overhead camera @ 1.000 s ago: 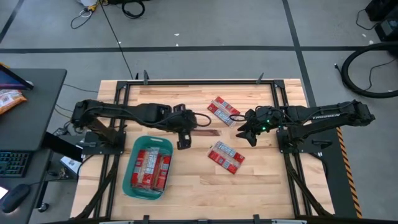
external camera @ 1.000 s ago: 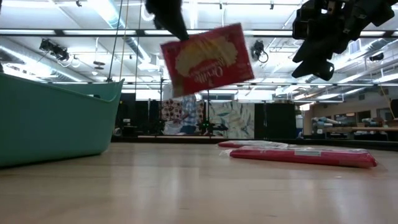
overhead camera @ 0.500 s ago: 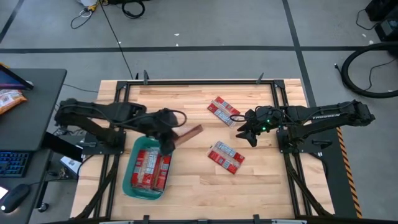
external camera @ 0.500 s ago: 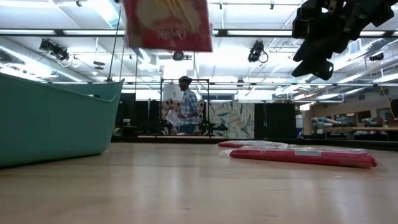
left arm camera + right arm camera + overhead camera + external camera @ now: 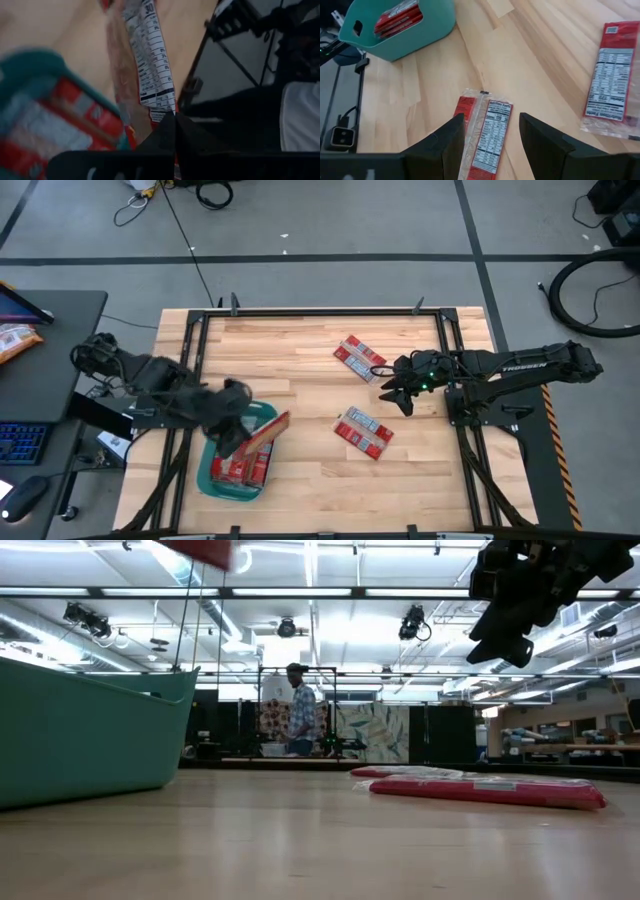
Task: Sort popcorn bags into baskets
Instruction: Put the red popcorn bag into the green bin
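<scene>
Left gripper [image 5: 243, 442] with popcorn bag [image 5: 262, 436] now over basket [image 5: 212, 480].

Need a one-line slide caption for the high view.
Left gripper holds a popcorn bag over the teal basket; right gripper waits open.

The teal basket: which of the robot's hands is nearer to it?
The left. The left hand holds a popcorn bag over the teal basket. The right hand hovers open far across the table, near two loose bags.
</scene>
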Controlling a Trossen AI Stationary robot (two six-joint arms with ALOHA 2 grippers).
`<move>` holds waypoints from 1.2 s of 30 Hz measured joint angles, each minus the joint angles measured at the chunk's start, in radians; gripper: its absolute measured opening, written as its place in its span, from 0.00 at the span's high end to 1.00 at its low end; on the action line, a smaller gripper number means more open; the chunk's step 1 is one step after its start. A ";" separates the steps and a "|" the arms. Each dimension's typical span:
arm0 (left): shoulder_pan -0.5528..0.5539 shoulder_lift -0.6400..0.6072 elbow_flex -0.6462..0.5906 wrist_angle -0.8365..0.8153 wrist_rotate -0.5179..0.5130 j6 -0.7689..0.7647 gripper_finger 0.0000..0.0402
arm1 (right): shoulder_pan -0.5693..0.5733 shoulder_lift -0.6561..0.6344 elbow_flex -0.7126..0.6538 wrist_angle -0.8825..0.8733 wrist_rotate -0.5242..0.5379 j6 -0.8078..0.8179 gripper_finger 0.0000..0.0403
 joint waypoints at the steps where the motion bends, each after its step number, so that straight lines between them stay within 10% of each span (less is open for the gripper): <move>1: -0.025 0.000 0.000 -0.014 -0.001 -0.033 0.99 | 0.000 0.000 0.000 0.000 0.006 0.000 0.52; 23: -0.296 0.028 -0.007 -0.482 -0.169 -0.699 0.99 | 0.000 0.000 0.000 0.010 0.031 -0.049 0.52; 36: -0.296 0.101 -0.221 -0.294 0.005 -0.918 0.99 | 0.000 0.000 0.000 0.011 0.031 -0.056 0.52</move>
